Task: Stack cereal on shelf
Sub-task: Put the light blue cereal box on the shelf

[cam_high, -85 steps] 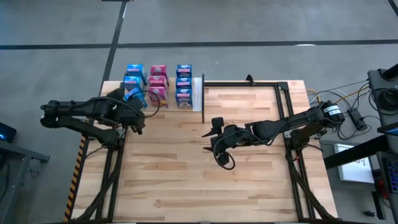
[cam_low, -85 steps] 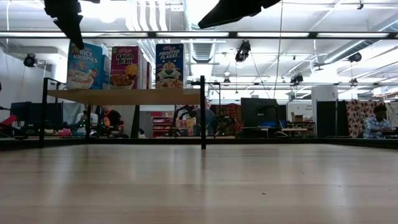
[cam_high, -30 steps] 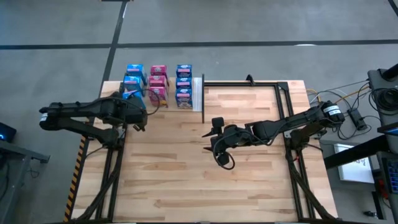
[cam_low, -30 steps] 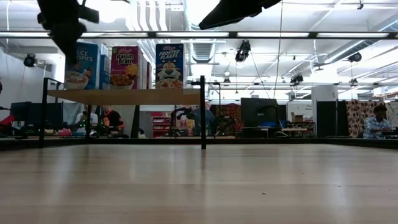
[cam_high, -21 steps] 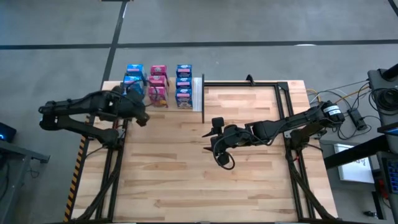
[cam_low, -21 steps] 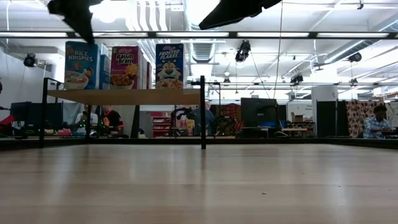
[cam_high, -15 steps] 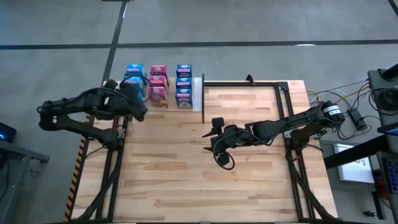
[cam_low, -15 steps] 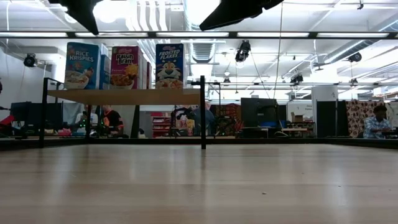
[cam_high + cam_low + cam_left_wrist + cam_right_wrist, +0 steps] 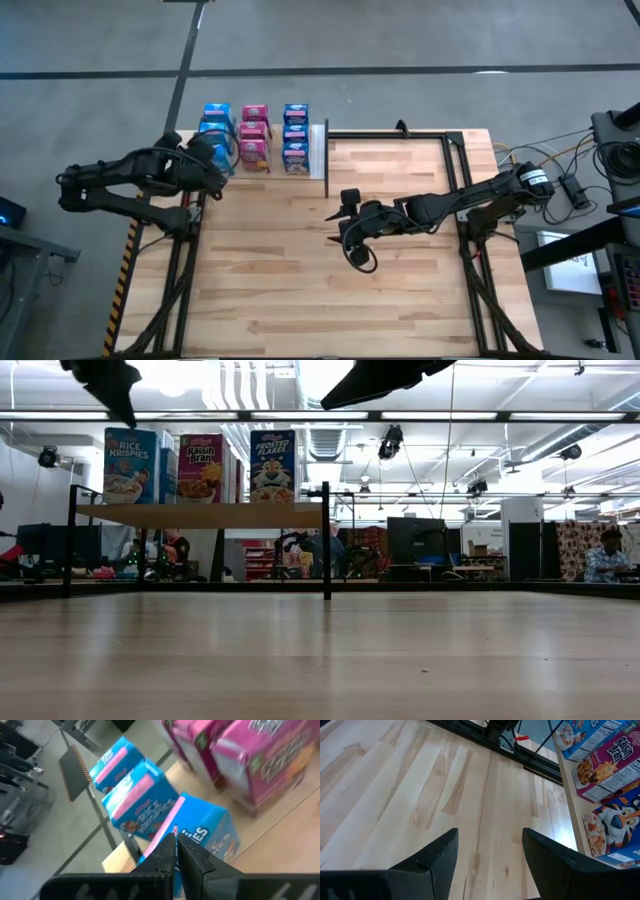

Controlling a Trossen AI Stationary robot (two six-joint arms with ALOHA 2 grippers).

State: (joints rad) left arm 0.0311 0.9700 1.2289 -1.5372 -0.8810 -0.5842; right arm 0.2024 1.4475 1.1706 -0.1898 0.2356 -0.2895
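Note:
Cereal boxes stand upright in three rows on the pale shelf (image 9: 318, 150): blue (image 9: 213, 118), pink (image 9: 254, 133), blue (image 9: 295, 137). The low view shows the front box of each row on the raised shelf board (image 9: 200, 515). My left gripper (image 9: 218, 163) is shut and empty. It hovers just above the nearest blue box (image 9: 200, 840) of the left row, clear of its top (image 9: 125, 420). My right gripper (image 9: 340, 228) hangs open over the middle of the table with nothing between its fingers (image 9: 490, 850).
The bare plank tabletop (image 9: 400, 290) stretches in front of and to the right of the shelf. A black metal frame (image 9: 400, 133) runs along the far right edge, and a black post (image 9: 326, 540) stands at the shelf's right end. People and shop furniture show beyond the table.
My left gripper, shut all the while, has risen from in front of the left blue box to above its top. It has also drawn a little toward the table's far edge and tipped flatter. The right arm has kept still.

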